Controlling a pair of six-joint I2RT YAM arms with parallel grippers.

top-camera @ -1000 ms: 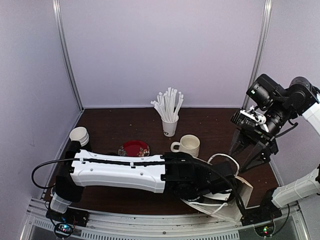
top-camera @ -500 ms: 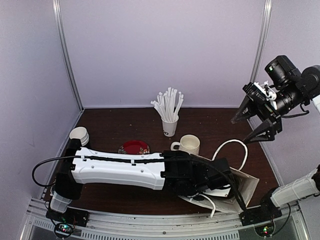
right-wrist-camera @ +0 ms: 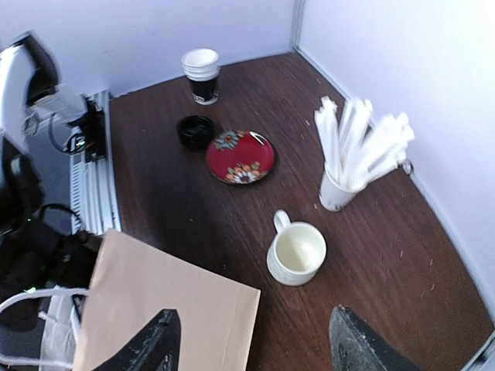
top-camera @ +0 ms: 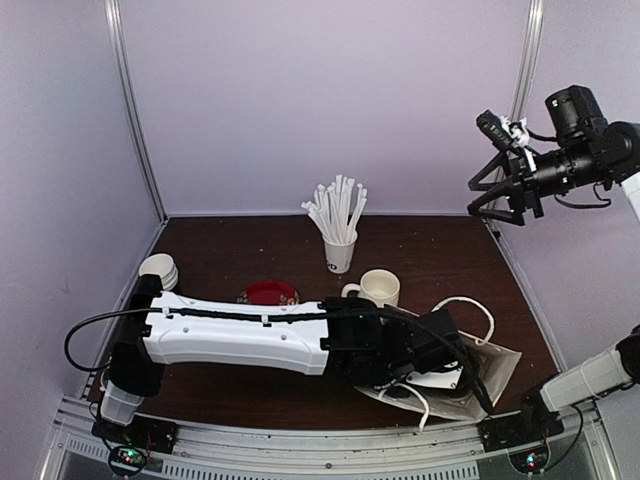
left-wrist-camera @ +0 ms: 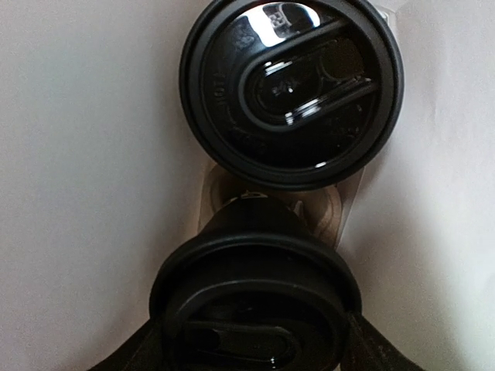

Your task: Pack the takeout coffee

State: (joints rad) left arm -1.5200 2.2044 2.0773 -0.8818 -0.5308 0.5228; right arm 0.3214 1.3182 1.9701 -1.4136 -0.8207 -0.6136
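Top external view is showing the right pincer hanging high and wide open, gripping nothing, having let go of the pale paper carrier bag with white cord handles, which is now standing upright well below it. The left pincer is reaching inside, its jaws standing wide around a black-lidded paper takeout cup; whether they are squeezing is unclear. A second lidded cup is sitting just beyond. Packing is looking nearly done.
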